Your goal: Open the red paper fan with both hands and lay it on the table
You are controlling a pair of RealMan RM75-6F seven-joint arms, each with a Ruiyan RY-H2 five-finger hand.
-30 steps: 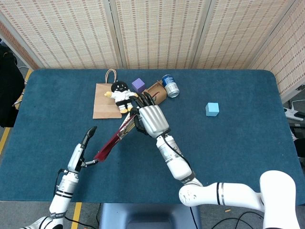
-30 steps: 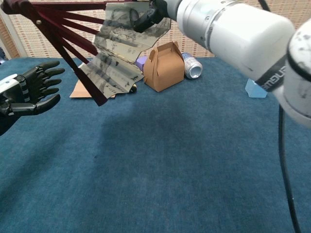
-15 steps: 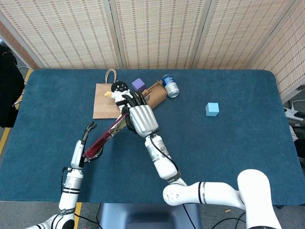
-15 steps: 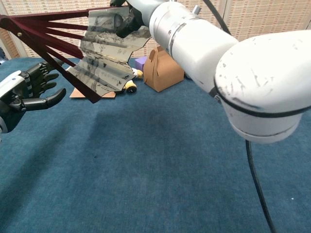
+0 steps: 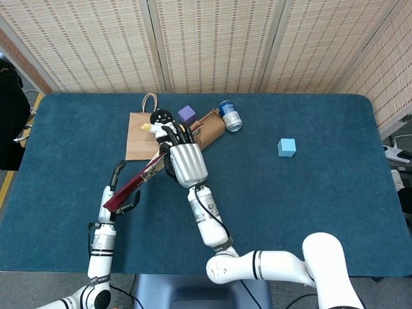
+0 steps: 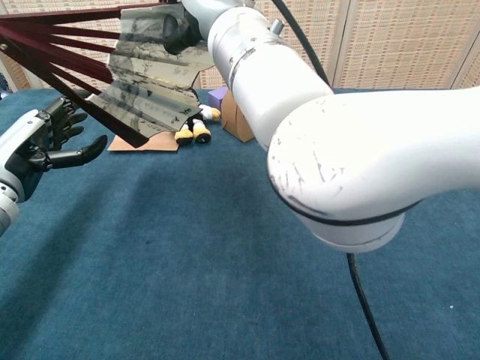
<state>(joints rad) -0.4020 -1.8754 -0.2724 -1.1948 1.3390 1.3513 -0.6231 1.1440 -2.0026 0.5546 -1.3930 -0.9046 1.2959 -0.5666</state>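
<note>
The red paper fan (image 5: 138,183) has dark red ribs and grey printed paper (image 6: 146,82), and it is partly spread in the air above the table. My right hand (image 5: 183,162) grips its upper edge; in the chest view the dark fingers (image 6: 178,31) pinch the paper at the top. The left hand (image 5: 117,193) is beside the fan's pivot end, fingers apart. Seen from the chest, this left hand (image 6: 46,142) is spread just under the lowest rib and grips nothing. The right forearm (image 6: 300,127) fills much of the chest view.
A flat brown paper bag (image 5: 141,141), a plush toy (image 5: 161,123), a purple cube (image 5: 187,114), a brown carton (image 5: 211,123) and a can (image 5: 230,116) cluster at the far middle. A light blue cube (image 5: 286,147) lies at the right. Blue cloth covers the table (image 5: 309,212).
My right hand has carried the fan leftward and farther from me. The left hand has moved toward the fan's pivot end and now sits right beside it.
</note>
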